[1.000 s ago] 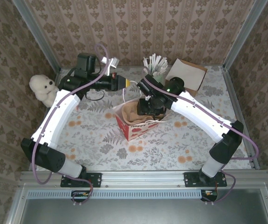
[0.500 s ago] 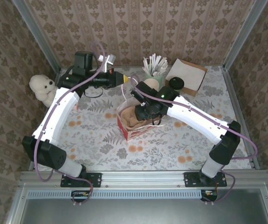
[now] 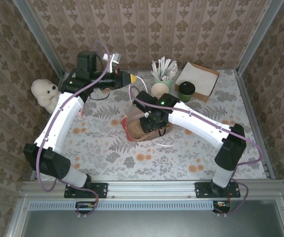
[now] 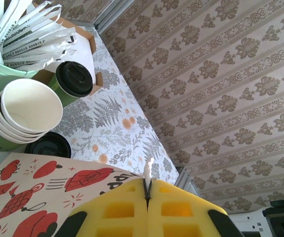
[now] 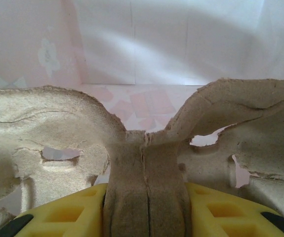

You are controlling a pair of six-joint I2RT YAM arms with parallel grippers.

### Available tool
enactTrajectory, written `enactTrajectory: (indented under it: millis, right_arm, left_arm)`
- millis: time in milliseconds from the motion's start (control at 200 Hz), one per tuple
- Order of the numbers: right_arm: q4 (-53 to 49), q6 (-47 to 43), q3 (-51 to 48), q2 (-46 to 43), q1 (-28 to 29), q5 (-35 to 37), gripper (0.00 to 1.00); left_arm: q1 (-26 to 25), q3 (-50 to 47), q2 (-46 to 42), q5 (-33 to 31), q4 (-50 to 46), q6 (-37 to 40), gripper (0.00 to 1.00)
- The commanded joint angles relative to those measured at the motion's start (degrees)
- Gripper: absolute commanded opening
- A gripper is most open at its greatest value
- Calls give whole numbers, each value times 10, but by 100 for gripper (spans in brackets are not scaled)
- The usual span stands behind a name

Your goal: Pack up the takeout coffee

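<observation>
Since, from above, the left claw (image 3: pixel 130 77) pinches the paper bag's (image 3: pixel 127 124) handle (image 3: pixel 139 85) while the right claw (image 3: pixel 150 123) sits inside, a hard pull could tip the bag; the takeout coffee (image 3: pixel 186 90) stands well beyond the right claw. From the left wrist, the coffee (image 4: pixel 73 79) stands upright, well apart from the pinch. From the right wrist, the claw clamps the pulp carrier (image 5: pixel 146 163), which could tear.

Brown damask-papered walls (image 3: pixel 146 29) enclose a table (image 3: pixel 102 143) covered in floral cloth.

Robot lab booth dressed homelike: wallpapered panels (image 3: pixel 146 29) in aluminium frame (image 3: pixel 39 37), floral tabletop (image 3: pixel 102 148), mounting rail (image 3: pixel 151 186) at near edge
</observation>
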Motion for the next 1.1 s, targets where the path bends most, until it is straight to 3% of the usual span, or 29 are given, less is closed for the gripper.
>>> enactTrajectory:
  millis: [0,80,175,295,365,465,570,660,795,980,1095]
  right_arm:
    - [-39,-6,21,15,1,-17,41]
    - [-37,2,26,20,-3,-11,41]
    - [-27,12,25,23,-8,-10,41]
    - [-17,15,25,25,-10,-10,41]
    - [-16,15,25,27,-10,-9,41]
    - [-14,17,25,29,-11,-9,41]
    - [-12,20,25,32,-11,-8,41]
    - [-9,23,24,34,-12,-6,40]
    - [0,25,22,36,-11,-8,40]
    - [-6,25,33,47,-11,-11,41]
    - [-7,26,35,47,-11,-12,41]
  left_arm:
    - [0,14,-5,16,34,-4,0]
    - [0,8,-7,28,35,1,0]
    - [0,-1,-17,33,27,17,9]
    - [2,-19,-38,37,22,40,11]
    - [8,-21,-49,56,9,56,17]
    - [24,-31,-82,86,-5,90,37]
    - [28,-66,-141,58,-8,145,64]
    - [22,-115,-198,40,13,197,82]
    - [-26,-194,-282,14,50,294,95]
    - [-115,-240,-339,22,92,372,98]
    - [-176,-274,-352,-11,94,455,100]
